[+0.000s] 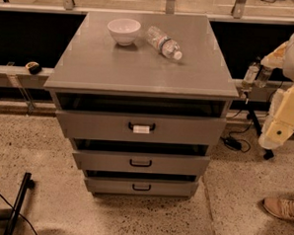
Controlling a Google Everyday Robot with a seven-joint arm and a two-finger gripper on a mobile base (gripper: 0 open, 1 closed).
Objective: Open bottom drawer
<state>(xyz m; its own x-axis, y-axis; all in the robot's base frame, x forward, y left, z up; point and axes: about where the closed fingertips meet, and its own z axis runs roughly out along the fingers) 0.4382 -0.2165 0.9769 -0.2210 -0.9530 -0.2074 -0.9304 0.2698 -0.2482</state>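
Note:
A grey cabinet (140,64) stands in the middle of the view with three drawers stacked in its front. The bottom drawer (173,188) is the narrowest and lowest, with a small black loop handle (141,187) and no label. Its front sits just above the floor, with a thin dark gap above it. The mid drawer (184,165) and the large top drawer (186,130), which has a white label on its handle, are above it. My gripper (253,75) is at the right, beside the cabinet top's right edge, high above and well apart from the bottom drawer.
A white bowl (124,30) and a plastic bottle (163,42) lying on its side are on the cabinet top. My cream arm (285,112) is at the right. A person's shoe (283,208) is on the floor at bottom right. Black cables (234,143) lie right of the cabinet.

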